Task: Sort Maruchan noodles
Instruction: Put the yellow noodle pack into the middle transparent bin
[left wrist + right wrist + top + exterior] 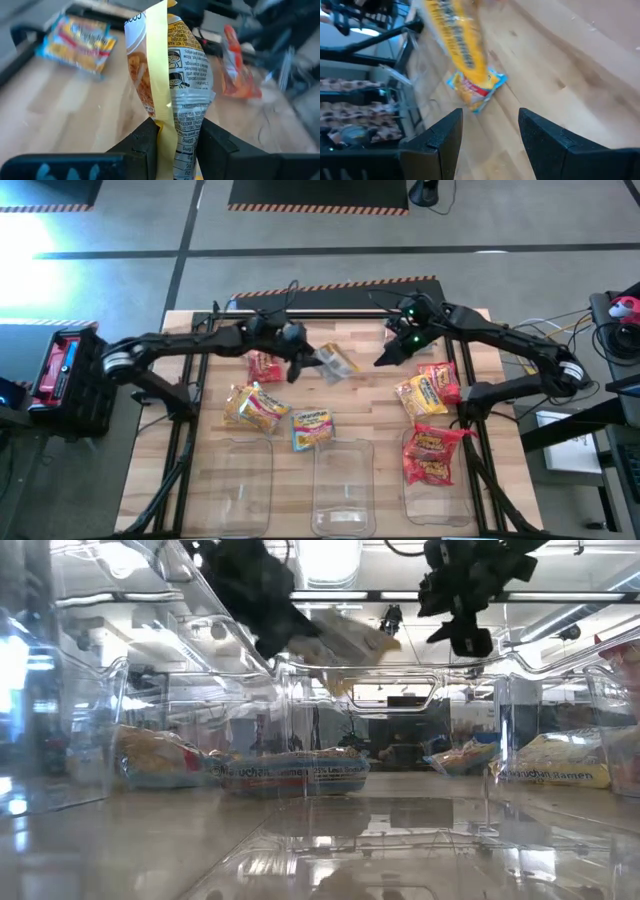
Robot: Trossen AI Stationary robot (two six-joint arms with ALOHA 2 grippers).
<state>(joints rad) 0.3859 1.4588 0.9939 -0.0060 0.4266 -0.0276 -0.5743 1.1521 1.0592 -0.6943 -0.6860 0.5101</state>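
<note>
My left gripper (303, 363) is over the middle of the table, shut on a yellow and silver noodle packet (170, 75) that is in the air (336, 361). My right gripper (384, 360) hangs open just to the right of it, touching nothing; its wrist view shows bare space between its fingers (490, 135). Flat on the wood lie a red packet (265, 367), a yellow one (255, 408), a pale blue one (312, 428) and a yellow and red pair (427, 390). Red packets (435, 455) sit in the right bin. My left gripper pinches one end of the packet, at its printed back with the yellow seam strip (172, 132), between its two fingers (147, 142). The fingers come from the table's left, slanting a little downward. The packet sticks out beyond the fingertips, lifted clear of the table.
Three clear plastic bins stand along the near edge: left (235, 480), middle (345, 485) and right (440, 480). Their walls fill the low view (320, 840). Cables and a striped strip (335, 285) run along the far edge.
</note>
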